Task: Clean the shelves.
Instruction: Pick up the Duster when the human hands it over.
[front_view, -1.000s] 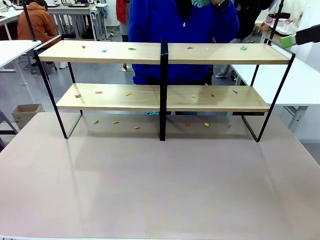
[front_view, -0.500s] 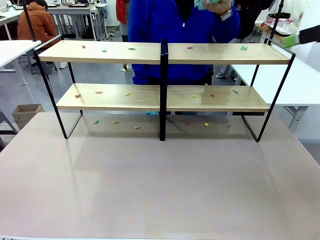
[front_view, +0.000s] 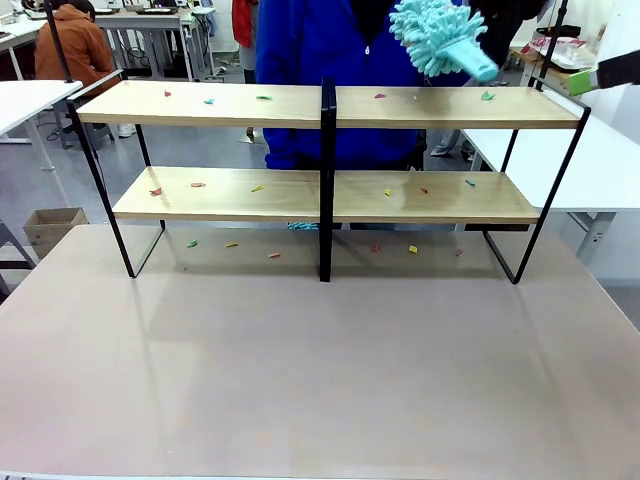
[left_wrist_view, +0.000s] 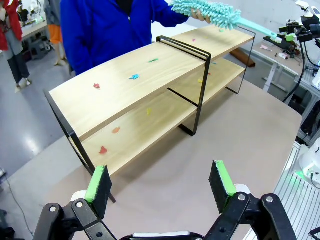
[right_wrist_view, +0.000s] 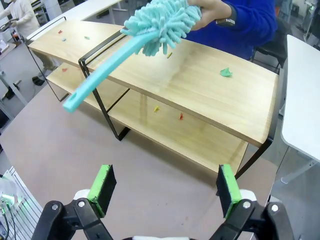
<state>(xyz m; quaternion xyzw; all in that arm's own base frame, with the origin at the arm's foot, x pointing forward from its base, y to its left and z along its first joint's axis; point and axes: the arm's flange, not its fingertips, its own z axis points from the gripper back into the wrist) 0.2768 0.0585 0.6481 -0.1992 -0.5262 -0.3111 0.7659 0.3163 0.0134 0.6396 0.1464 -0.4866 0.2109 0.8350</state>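
**Messy shelves and a fluffy duster up in the air**

The shelves stand on the far half of the big grey table. They go almost from one side of it to the other. They have two long boards of light wood, one over the other. The boards sit in a thin black frame with a black post in the middle.

Little bits of paper lie about, red, green, yellow and blue. Some are on the top board and some are on the low board. Some more are on the table under the low board.

Right behind the shelves stands a person in a bright blue jacket. The person's hand holds a duster above the right half of the top board. The duster is light blue-green. The hand has hold of its fluffy end. The long handle pokes out away from the person, toward the robot's side. As far as I can tell, it does not touch the wood.

The left claw hangs over the near side of the table and looks at the left end of the shelves. Its two green pads are far apart, and nothing is between them. The right claw looks at the right end. It is wide open too, with nothing in it. Both claws are well apart from the shelves and from the duster.

A brown box sits on the floor off to the left. A white table stands to the right.
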